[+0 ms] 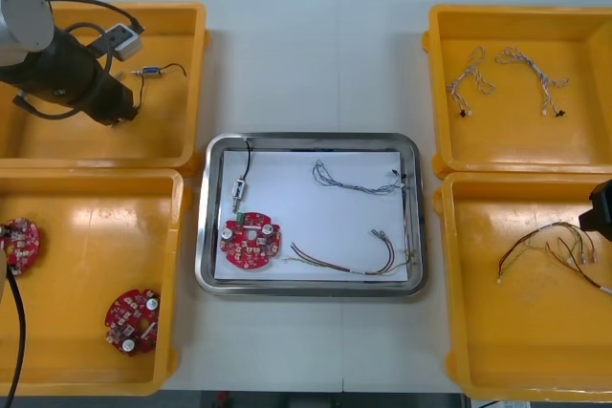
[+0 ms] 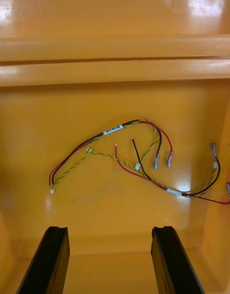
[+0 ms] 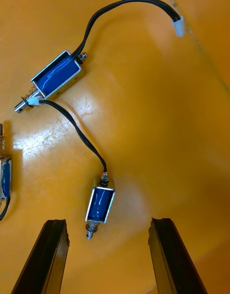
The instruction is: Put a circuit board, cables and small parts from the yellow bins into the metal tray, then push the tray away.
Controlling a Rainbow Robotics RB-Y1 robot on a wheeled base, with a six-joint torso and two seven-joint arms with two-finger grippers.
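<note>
My left gripper (image 3: 108, 223) stands wide over a small metal part (image 3: 99, 205) in the upper-left yellow bin (image 1: 172, 26); a second part is cut off by the frame. My right gripper (image 2: 110, 229), mostly cut off at the front view's right edge, stands wide above red and yellow cables (image 2: 113, 129). The metal tray (image 1: 311, 140), holding a circuit board (image 1: 251, 241), sits mid-frame on the light table (image 1: 306, 54).

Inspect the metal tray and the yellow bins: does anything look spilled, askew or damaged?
Nothing stands out. The shiny metal tray sits square between the yellow plastic bins, and its round red circuit board, small metal part, twisted blue and white cable and red and yellow cable lie inside it.
</note>
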